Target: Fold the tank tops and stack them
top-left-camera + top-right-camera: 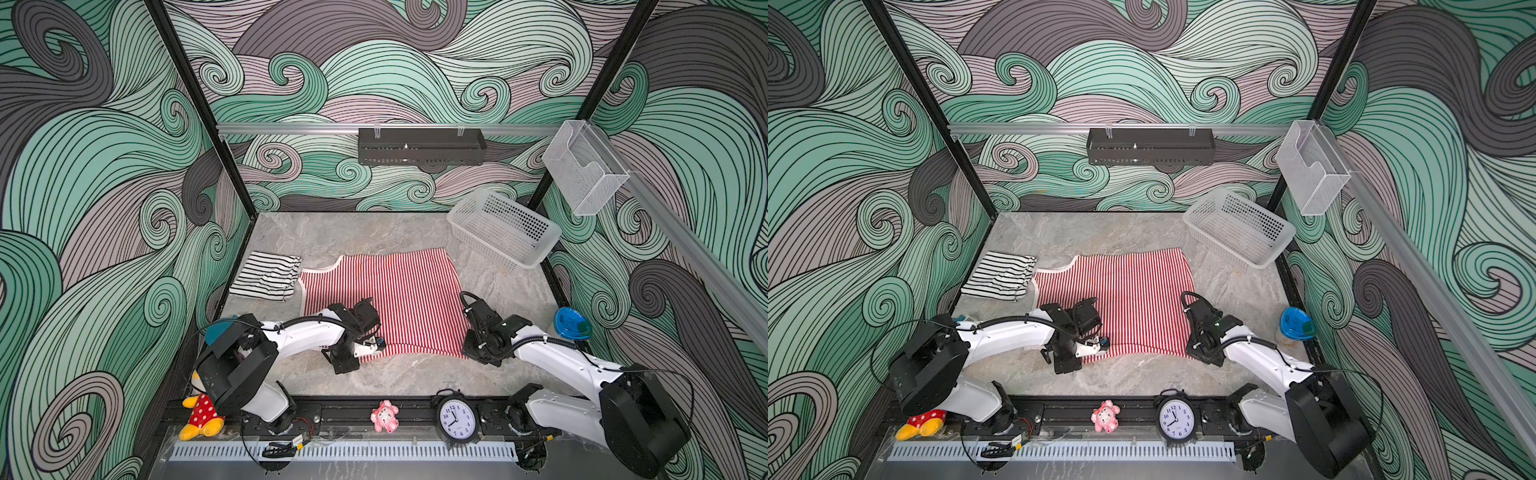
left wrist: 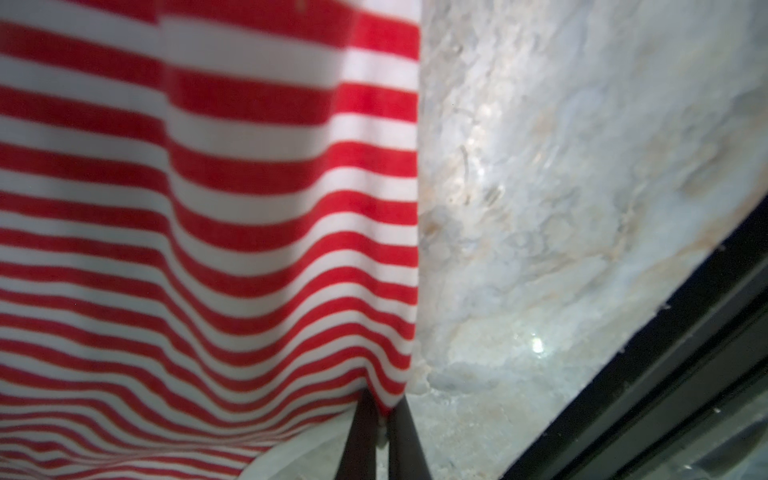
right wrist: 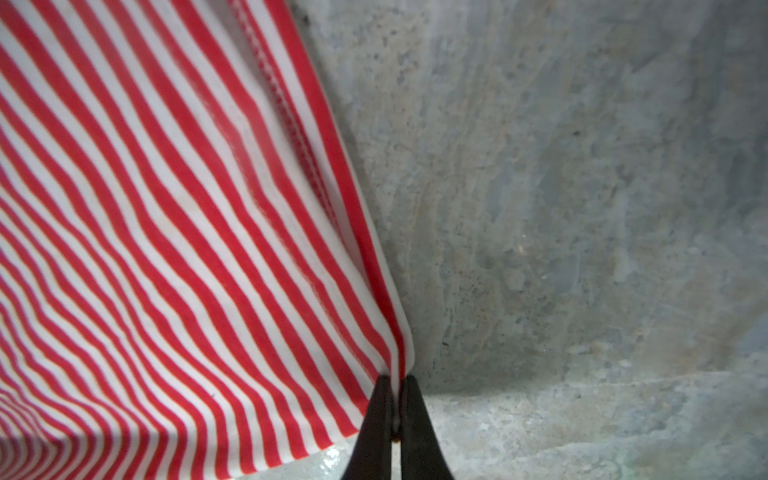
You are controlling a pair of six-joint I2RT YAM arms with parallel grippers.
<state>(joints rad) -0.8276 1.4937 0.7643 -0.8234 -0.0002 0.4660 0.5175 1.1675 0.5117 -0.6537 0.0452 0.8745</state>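
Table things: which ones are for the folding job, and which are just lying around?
For the job: red-and-white tank top, black-and-white tank top.
Just lying about: white basket, clock, pink toy, polka-dot plush, blue round thing.

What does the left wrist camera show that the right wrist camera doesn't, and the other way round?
Only the left wrist view: the black metal rail bordering the table.

Only the right wrist view: the stitched hem running along the garment's edge.

Both: the red-and-white striped knit tank top over the grey marbled tabletop. Its edge is pinched between shut black fingers, by the left gripper in its own view and by the right gripper in its own.
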